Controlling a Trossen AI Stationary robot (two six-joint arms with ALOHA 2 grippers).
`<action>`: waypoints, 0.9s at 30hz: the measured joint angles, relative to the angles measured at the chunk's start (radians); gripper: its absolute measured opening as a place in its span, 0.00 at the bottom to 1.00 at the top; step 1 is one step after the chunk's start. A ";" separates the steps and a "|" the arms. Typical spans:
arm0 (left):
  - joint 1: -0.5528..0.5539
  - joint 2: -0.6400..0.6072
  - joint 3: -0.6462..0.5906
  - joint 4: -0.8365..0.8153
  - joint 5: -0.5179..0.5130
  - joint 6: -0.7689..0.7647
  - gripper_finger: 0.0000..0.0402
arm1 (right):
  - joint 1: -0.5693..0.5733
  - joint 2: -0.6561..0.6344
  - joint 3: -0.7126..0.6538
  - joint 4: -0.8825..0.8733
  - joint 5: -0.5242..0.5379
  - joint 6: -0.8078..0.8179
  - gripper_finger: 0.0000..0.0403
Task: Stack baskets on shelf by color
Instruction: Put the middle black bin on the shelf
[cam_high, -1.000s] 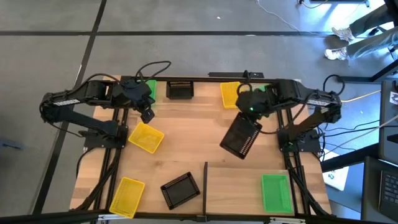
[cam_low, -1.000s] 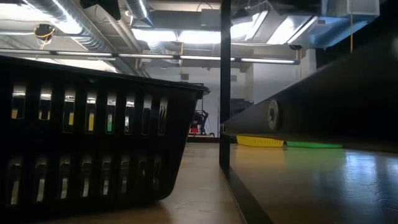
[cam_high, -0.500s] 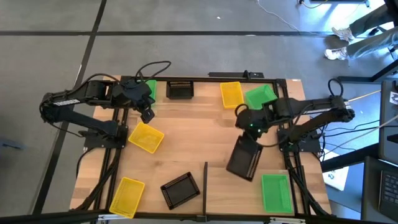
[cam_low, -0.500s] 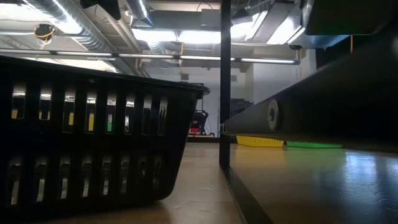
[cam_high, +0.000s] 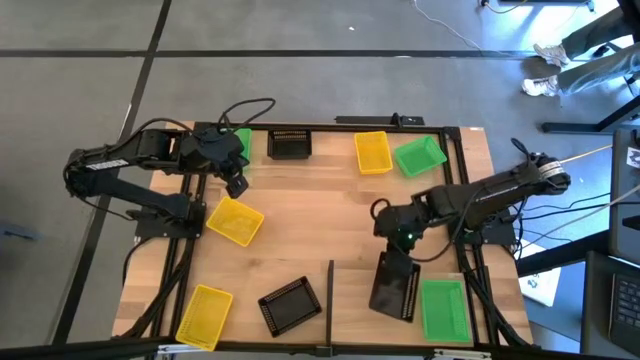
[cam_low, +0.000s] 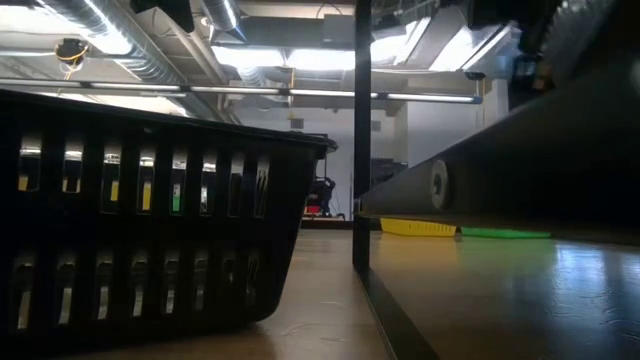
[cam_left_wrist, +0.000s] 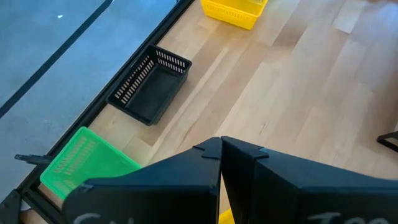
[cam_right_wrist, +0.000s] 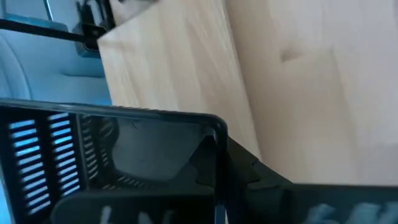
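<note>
One black basket (cam_high: 394, 285) hangs from the right gripper (cam_high: 404, 238), whose jaws are clamped on its rim, low over the shelf (cam_high: 360, 325) and just beside the green basket (cam_high: 441, 308) already lying there. The main risk, as I judge it, is the landing: the carried basket sits skewed to the green one, so if it is released like this it may catch a corner on the green rim and rest tilted, or push the green basket toward the shelf's edge. A pinch on one wall also lets the basket swing, so a quick release could leave it on the thin black bar (cam_high: 331, 290) that bounds the shelf. No black stack shows on the shelf, so a poor spot here could crowd out the other colours. Another black basket (cam_high: 290, 304) lies on the surface left of the bar, with a yellow basket (cam_high: 204, 316) near it; more baskets lie farther off. The left gripper (cam_left_wrist: 221, 155) waits near the far left corner with its jaws pressed together on nothing.
</note>
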 joint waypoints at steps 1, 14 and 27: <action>0.000 0.000 0.000 0.000 0.000 0.002 0.00 | 0.011 0.000 -0.020 0.026 -0.002 0.019 0.00; 0.000 0.000 0.000 0.000 -0.001 -0.030 0.00 | 0.101 0.000 -0.189 0.250 0.046 0.053 0.00; 0.000 0.000 0.000 0.001 -0.001 -0.042 0.00 | 0.099 0.001 -0.209 0.258 0.049 -0.025 0.02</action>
